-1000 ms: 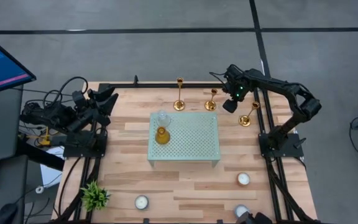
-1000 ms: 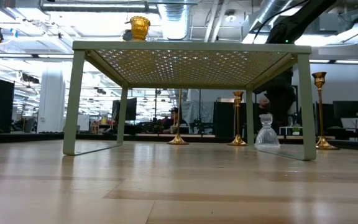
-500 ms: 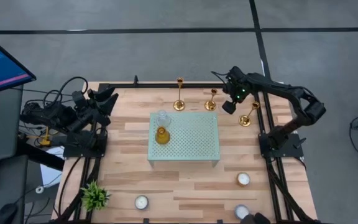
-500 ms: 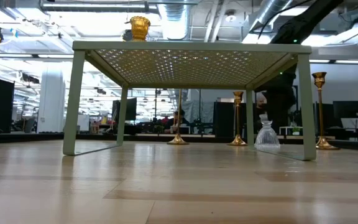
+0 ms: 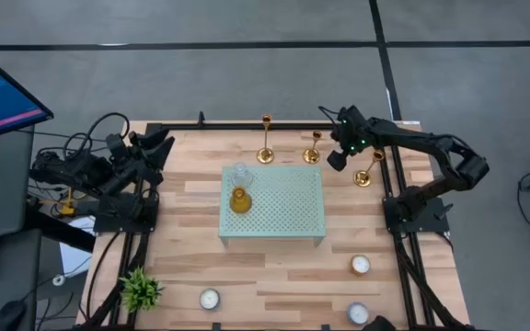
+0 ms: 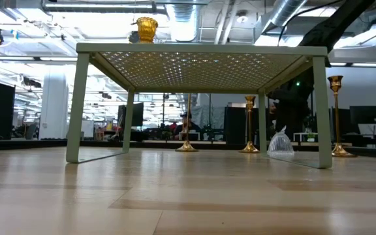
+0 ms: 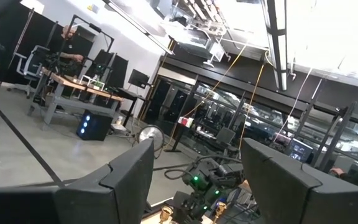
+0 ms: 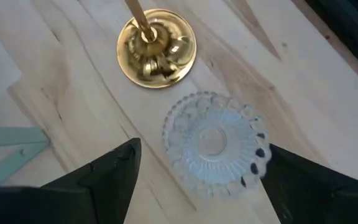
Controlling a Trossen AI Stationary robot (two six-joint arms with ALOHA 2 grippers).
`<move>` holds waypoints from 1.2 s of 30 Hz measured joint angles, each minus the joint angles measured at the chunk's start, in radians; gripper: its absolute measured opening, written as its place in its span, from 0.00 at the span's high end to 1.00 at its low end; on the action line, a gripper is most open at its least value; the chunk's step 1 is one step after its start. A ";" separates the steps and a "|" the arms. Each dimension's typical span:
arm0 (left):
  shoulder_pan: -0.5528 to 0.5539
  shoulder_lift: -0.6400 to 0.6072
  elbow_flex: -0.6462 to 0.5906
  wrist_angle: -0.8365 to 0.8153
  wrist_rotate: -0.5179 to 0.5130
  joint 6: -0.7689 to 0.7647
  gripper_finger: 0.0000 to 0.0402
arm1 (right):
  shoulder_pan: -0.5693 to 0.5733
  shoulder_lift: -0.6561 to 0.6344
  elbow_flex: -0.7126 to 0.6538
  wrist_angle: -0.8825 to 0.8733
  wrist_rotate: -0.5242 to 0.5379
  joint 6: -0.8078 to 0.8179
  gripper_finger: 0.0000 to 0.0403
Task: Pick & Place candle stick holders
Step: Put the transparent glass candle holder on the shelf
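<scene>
The right gripper [image 5: 337,158] has slid toward the middle gold candlestick [image 5: 312,147], jaws spread and empty over a clear glass cup [image 8: 215,144]. It is probably lining up on that cup. The left gripper [image 5: 159,147] waits open at the table [image 5: 274,267] edge.

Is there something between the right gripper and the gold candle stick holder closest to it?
Yes. A clear glass cup sits on the table directly below the open right gripper, between its two fingers. The candle stick holder stands just beyond the cup, very close to its rim, so the cup is in the way of a straight reach.
</scene>
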 joint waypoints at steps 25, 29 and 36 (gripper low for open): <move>0.000 0.000 0.000 -0.008 -0.037 0.008 0.40 | 0.000 0.035 0.001 0.055 0.011 -0.009 0.65; 0.000 0.000 0.000 -0.008 -0.039 0.008 0.40 | 0.000 0.035 0.001 0.058 0.011 -0.012 0.66; 0.000 0.000 0.000 -0.010 -0.039 0.008 0.40 | 0.000 0.035 0.001 0.053 0.044 -0.006 0.58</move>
